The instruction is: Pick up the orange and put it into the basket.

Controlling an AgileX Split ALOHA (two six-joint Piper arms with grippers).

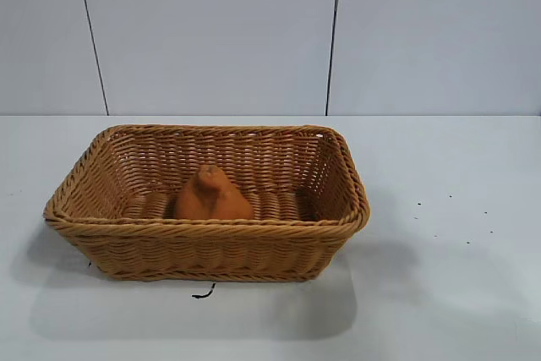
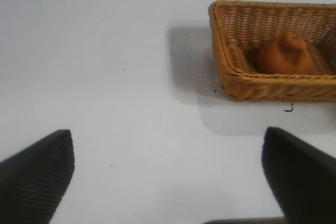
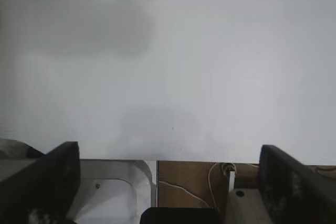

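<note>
The dull orange-brown lumpy orange lies inside the tan wicker basket, near its front wall, left of middle. No arm shows in the exterior view. In the left wrist view the orange and the basket lie far off, and my left gripper is open and empty over bare white table, well apart from the basket. My right gripper is open and empty at the table's edge; its view shows neither orange nor basket.
A small dark scrap lies on the white table just in front of the basket. A few dark specks dot the table to the right. The right wrist view shows a brown board with a wire below the table edge.
</note>
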